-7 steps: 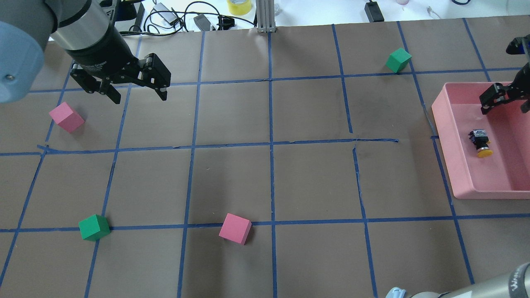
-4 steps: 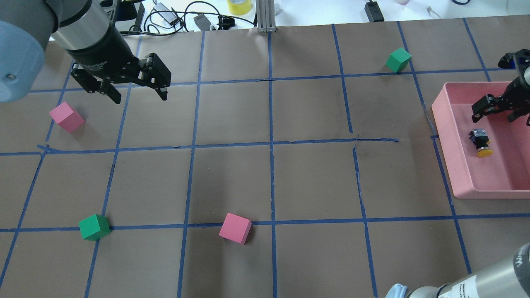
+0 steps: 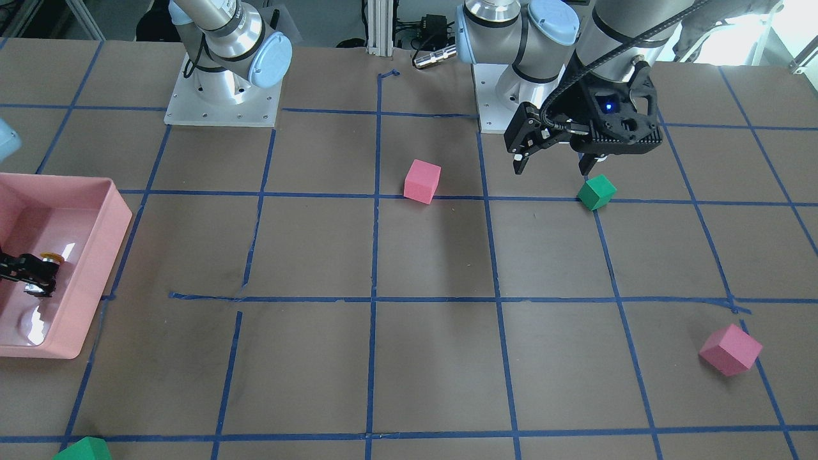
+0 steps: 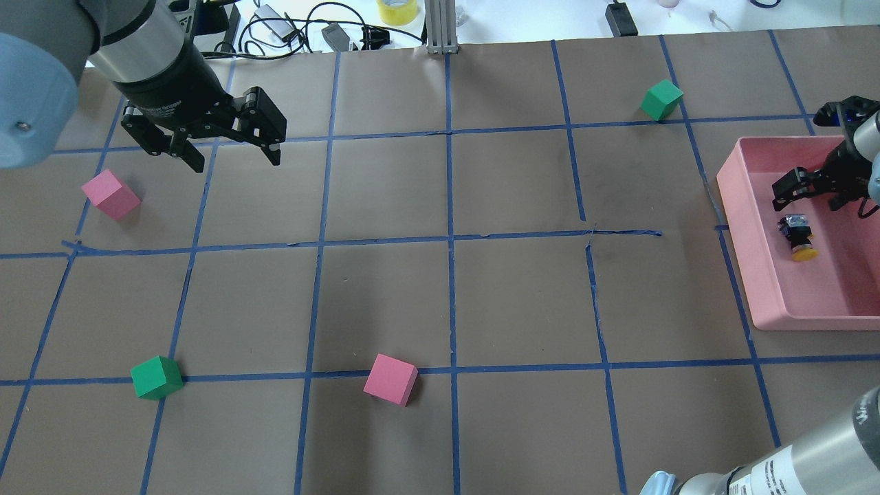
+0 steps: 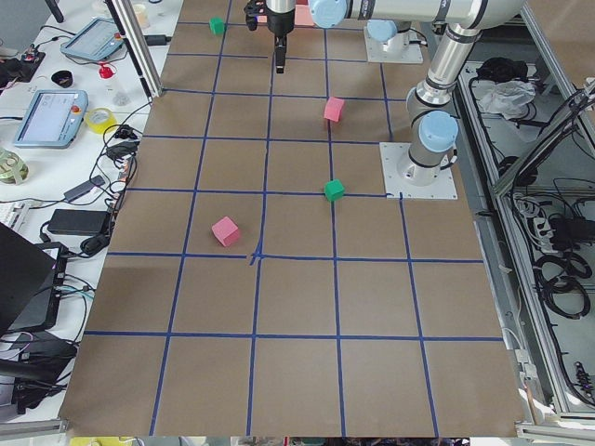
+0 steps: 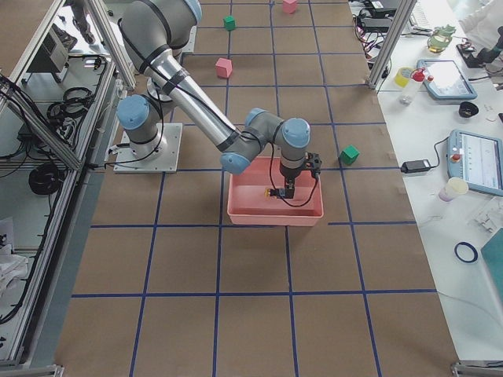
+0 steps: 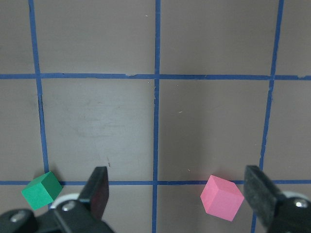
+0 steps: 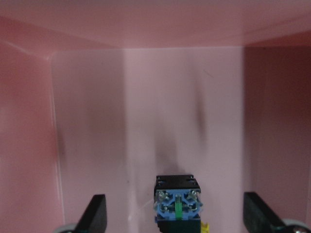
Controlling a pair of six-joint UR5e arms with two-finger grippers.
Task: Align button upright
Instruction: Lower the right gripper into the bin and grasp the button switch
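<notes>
The button (image 4: 797,237) lies on its side in the pink tray (image 4: 753,261). The right gripper (image 4: 818,206) hovers by its base, spread wide and empty (the left gripper (image 4: 234,162) too, well apart); lower centred, then pinch the black body.

no text, label or number is sharp enough to read.

Button (image 4: 797,237) alone on tray (image 4: 746,227) floor; one wall near; room above, both flanks free
</notes>
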